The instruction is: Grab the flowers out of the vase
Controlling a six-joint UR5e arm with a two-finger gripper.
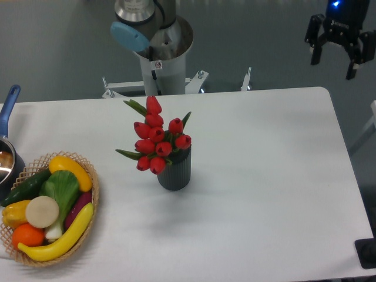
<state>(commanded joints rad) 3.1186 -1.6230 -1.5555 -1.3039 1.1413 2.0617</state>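
- The flowers (pixel 156 141) stand in the vase (pixel 174 170) near the middle of the counter (pixel 264 176).
- The gripper (pixel 336 59) hangs at the upper right, fingers apart and holding nothing.
- From it, the bunch lies toward eight o'clock, well apart.
- The bunch leans toward eleven o'clock.

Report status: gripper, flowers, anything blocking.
Gripper open, empty, high past the table's far right corner. Flowers seated in the vase, mid-table, untouched. Wicker basket and pot far left, nothing in the way.
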